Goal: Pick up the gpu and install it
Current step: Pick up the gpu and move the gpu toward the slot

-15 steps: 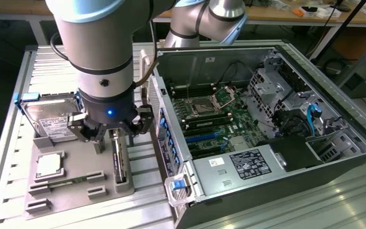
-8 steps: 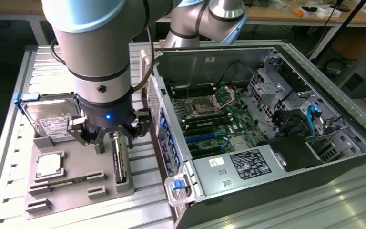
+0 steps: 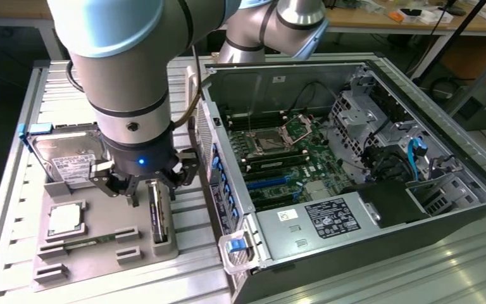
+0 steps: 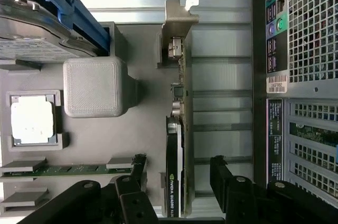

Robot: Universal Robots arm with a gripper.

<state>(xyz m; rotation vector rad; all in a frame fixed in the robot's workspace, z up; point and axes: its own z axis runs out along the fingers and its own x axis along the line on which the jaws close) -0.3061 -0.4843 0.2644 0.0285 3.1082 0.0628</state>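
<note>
Grey moulded plastic forms the fixture tray (image 3: 99, 261) at the exterior view's left, where a silver hard drive (image 3: 68, 161), a square processor (image 3: 64, 218) and a narrow memory stick (image 3: 87, 242) lie in their pockets. Just to their right the gpu (image 4: 177, 129) stands on edge in its own slot of the tray, not yet lifted, its silver end bracket (image 4: 178, 20) at the end away from the fingers. The gripper (image 3: 152, 188) hangs over the card with its black fingers (image 4: 219, 174) spread wide, one on each side. The wrist view shows a gap between each finger and the board, so nothing is held. The step in hand looks like the pick-up, at the point of lining up the grasp. That grasp, I judge, calls for the fingers to close evenly on the thin card's two faces and for a straight lift, so the board does not bind in its slot. Further right the open computer case (image 3: 445, 209) lies with its motherboard (image 3: 290, 164) exposed. Which slot there suits the card is hard to make out, the card's fan face is edge-on, and its near end is cut off behind the gripper body.
</note>
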